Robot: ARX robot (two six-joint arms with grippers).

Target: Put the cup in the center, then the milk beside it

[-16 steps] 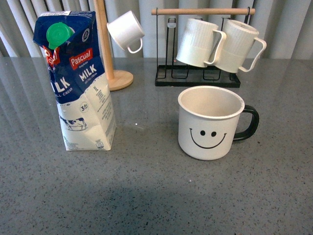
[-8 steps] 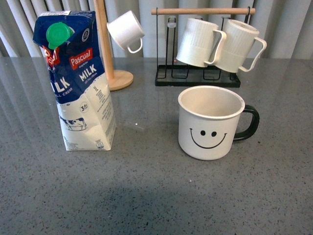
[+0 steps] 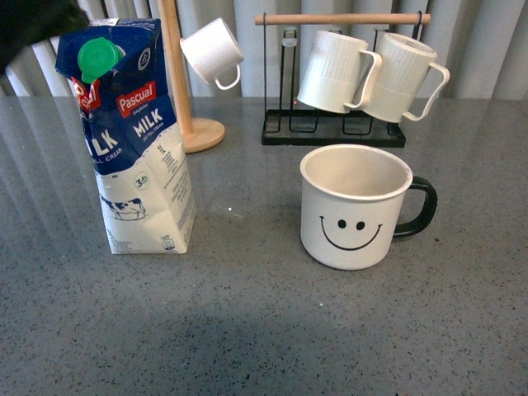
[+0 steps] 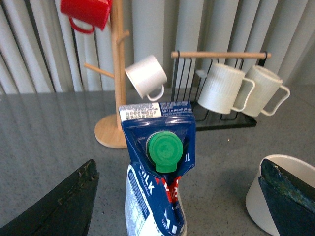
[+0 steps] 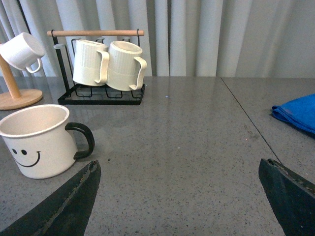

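The milk carton [image 3: 136, 140], blue and white with a green cap, stands upright at the left of the grey table. The cup [image 3: 355, 206], white with a black smiley face and black handle, stands to its right, handle pointing right. My left gripper [image 4: 178, 166] is open above the carton [image 4: 157, 172], its fingers wide apart on either side of the green cap [image 4: 165, 151]. A dark part of it shows in the front view's top left corner [image 3: 33, 25]. My right gripper [image 5: 177, 166] is open and empty over bare table, to the right of the cup [image 5: 37, 140].
A wooden mug tree [image 3: 177, 74] holds a small plain white cup [image 3: 212, 51] and a red mug [image 4: 86, 12]. A black rack [image 3: 334, 132] at the back holds two ribbed white mugs [image 3: 363, 74]. A blue cloth [image 5: 298, 113] lies far right.
A dark part of my left gripper has come into the top left corner of the front view, over the milk carton. The carton and the cup have not moved.
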